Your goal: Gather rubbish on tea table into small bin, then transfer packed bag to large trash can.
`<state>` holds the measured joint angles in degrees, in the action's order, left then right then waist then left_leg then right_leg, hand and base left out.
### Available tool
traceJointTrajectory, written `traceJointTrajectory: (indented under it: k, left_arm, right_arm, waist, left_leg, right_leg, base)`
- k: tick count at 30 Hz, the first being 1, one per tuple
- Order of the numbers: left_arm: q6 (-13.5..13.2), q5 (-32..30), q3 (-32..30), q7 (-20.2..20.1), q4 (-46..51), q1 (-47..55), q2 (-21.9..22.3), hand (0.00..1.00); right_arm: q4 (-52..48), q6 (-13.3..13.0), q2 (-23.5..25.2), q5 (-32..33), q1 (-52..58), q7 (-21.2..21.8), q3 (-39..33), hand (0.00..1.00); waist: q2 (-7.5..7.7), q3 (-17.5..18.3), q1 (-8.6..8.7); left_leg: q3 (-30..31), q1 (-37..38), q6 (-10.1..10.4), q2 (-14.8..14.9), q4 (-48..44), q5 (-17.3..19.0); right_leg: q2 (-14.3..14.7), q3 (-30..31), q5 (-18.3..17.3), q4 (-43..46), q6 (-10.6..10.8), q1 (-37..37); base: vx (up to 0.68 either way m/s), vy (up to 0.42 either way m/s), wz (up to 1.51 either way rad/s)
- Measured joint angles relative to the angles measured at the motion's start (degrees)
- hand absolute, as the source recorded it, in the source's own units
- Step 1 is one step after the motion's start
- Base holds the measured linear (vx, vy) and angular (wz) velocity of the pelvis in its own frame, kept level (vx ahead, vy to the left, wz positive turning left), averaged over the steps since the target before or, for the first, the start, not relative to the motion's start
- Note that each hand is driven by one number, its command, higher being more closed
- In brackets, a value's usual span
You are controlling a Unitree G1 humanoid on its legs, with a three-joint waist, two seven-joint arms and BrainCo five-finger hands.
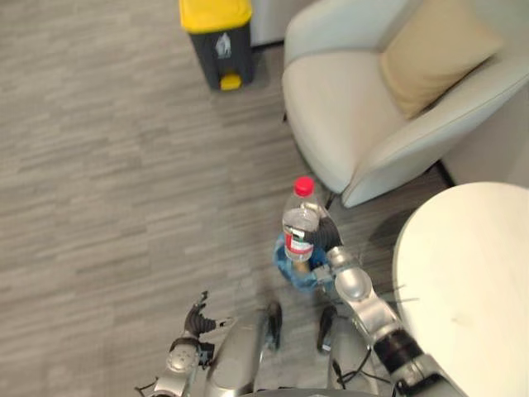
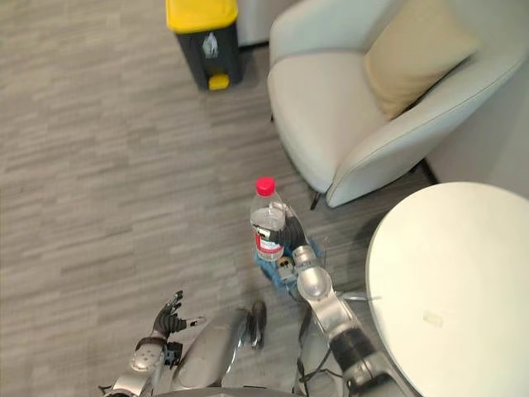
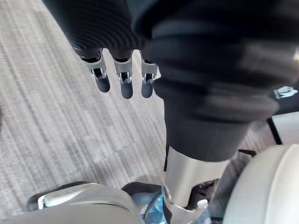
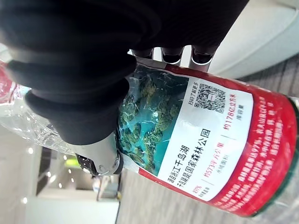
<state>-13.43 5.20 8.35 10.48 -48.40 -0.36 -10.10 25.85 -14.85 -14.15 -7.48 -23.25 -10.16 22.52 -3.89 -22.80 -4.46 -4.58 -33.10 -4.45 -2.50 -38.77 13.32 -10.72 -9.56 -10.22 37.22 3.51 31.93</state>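
1. The right hand point(image 1: 324, 237) is clenched round a clear bottle point(image 1: 299, 222) (red cap, red label). Its fingers lie across the label, its thumb is on the other side, and it holds the bottle upright.
2. The bottle sits right over the small bin point(image 1: 291, 273), which has a blue liner and stands on the floor near the armchair point(image 1: 347, 116) and the round white worktop point(image 1: 471, 289).
3. The left hand point(image 2: 169, 317) is low at the robot's side, fingers point(image 3: 121, 81) straight and holding nothing.
4. The large trash can point(image 1: 216, 37), yellow-lidded, stands well apart on the floor beside the armchair, which carries a tan cushion point(image 1: 434, 50).
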Motion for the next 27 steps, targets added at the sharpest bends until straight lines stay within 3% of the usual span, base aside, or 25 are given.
traceJointTrajectory:
  k: [5, 9, 13, 17, 20, 21, 27]
  left_arm:
    - [-1.0, 2.6, -2.24, 3.0, -1.65, -11.17, 3.16, 0.0]
    - [-2.19, 4.04, -5.41, 4.78, 3.85, -17.93, 6.13, 0.0]
    - [-4.07, 6.42, -6.73, 6.1, 9.51, -21.41, 6.57, 0.0]
    - [-5.35, 6.99, -7.42, 6.75, 13.05, -21.78, 6.42, 0.0]
    - [-4.88, 7.0, -8.19, 7.33, 11.71, -21.74, 6.16, 0.0]
    - [-4.61, 7.0, -8.11, 7.29, 11.4, -21.73, 6.04, 0.0]
    - [-3.23, 6.86, -7.79, 7.18, 7.91, -21.7, 5.53, 0.0]
  right_arm:
    - [3.64, 1.23, -2.08, -1.55, -8.35, -5.54, -3.78, 1.0]
    - [2.47, 2.37, -3.11, -2.21, -17.33, -9.66, -6.26, 1.0]
    - [2.03, 3.11, -5.58, -2.21, -24.65, -12.98, -7.14, 1.0]
    - [2.89, 4.1, -8.18, -1.48, -29.05, -15.91, -7.41, 1.0]
    - [6.44, 4.11, -9.06, -0.92, -31.48, -16.04, -7.35, 1.0]
    - [7.24, 4.15, -9.3, -0.85, -31.77, -16.05, -7.39, 0.0]
    - [11.27, 4.72, -8.29, 0.13, -31.36, -15.84, -5.8, 0.0]
  waist:
    - [-0.64, -2.45, 0.4]
    - [-0.52, -5.66, 0.3]
    - [-0.47, -7.12, -0.98]
    - [-0.36, -7.29, -2.21]
    - [-0.34, -7.3, -2.51]
    - [-0.33, -7.3, -2.51]
    - [0.0, -7.49, -2.29]
  left_leg:
    - [0.73, -15.49, 0.92, 0.04, -9.78, 1.11]
    - [0.57, -29.3, 1.06, 0.61, -18.57, 2.51]
    - [-0.48, -39.83, 1.12, 2.19, -23.28, 2.42]
    - [-0.14, -45.12, 1.25, 2.43, -25.19, 2.24]
    - [0.39, -46.98, 1.44, 2.37, -25.36, 2.0]
    - [0.49, -47.27, 1.55, 2.3, -25.35, 2.0]
    - [0.75, -48.34, 1.62, 1.97, -25.35, 1.74]
  right_leg:
    - [-1.79, -0.47, -2.95, 11.76, -1.56, 15.47]
    - [-3.52, -0.39, -5.91, 22.13, -3.23, 29.29]
    - [-4.53, -0.42, -7.31, 28.25, -4.25, 40.02]
    - [-4.63, -0.44, -7.59, 30.54, -4.63, 45.39]
    - [-4.72, -0.95, -7.69, 30.65, -4.56, 46.9]
    - [-4.84, -1.09, -7.72, 30.66, -4.53, 47.13]
    - [-5.39, -1.55, -7.88, 30.86, -4.59, 47.9]
  base:
    - [-0.12, -0.085, 0.17]
    - [-0.16, -0.099, 0.22]
    - [-0.13, -0.085, 0.2]
    - [-0.1, -0.031, 0.07]
    - [-0.06, 0.011, 0.05]
    - [-0.06, 0.016, 0.1]
    - [-0.07, 0.013, 0.05]
